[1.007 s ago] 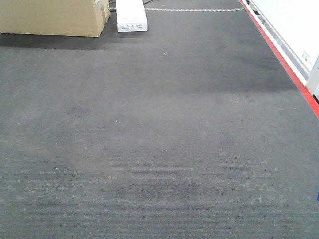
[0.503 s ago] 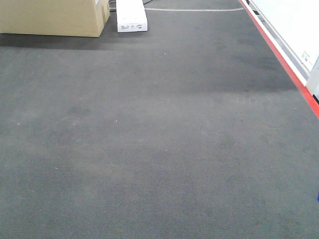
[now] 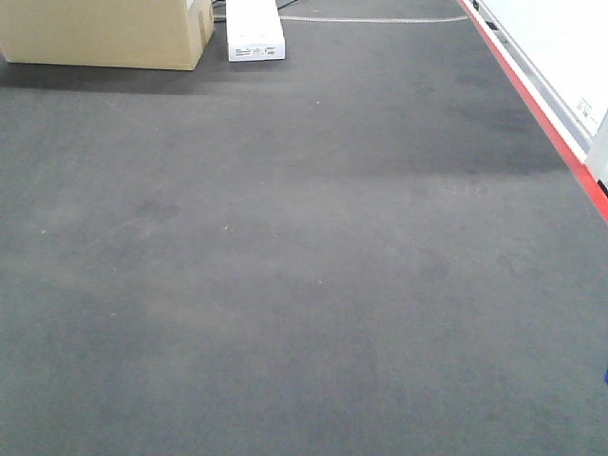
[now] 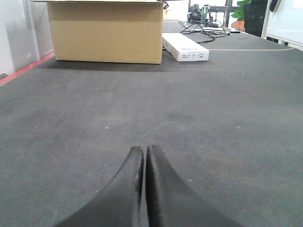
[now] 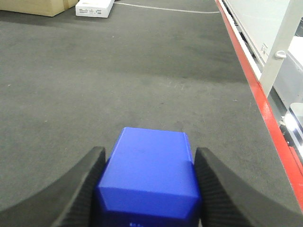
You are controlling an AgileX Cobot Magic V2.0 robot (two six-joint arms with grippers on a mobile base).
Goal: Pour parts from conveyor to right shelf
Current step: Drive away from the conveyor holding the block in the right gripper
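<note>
Blue part held in the right gripper (image 5: 150,150), above a grey surface (image 3: 304,285).
The right fingers clamp the blue part (image 5: 149,177) on both sides, well apart from the cardboard box (image 4: 106,30). The left gripper (image 4: 143,150) faces that box, fingers pressed together and empty. A white carton (image 4: 185,47) lies just beside the box.

No text readable: white box (image 4: 185,47) label too blurred (blue block (image 5: 149,170) lettering cut off).

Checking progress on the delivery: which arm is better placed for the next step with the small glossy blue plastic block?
Right. The right gripper is clamped on the small glossy blue plastic block, a finger on each side. The left gripper is shut and empty.
</note>
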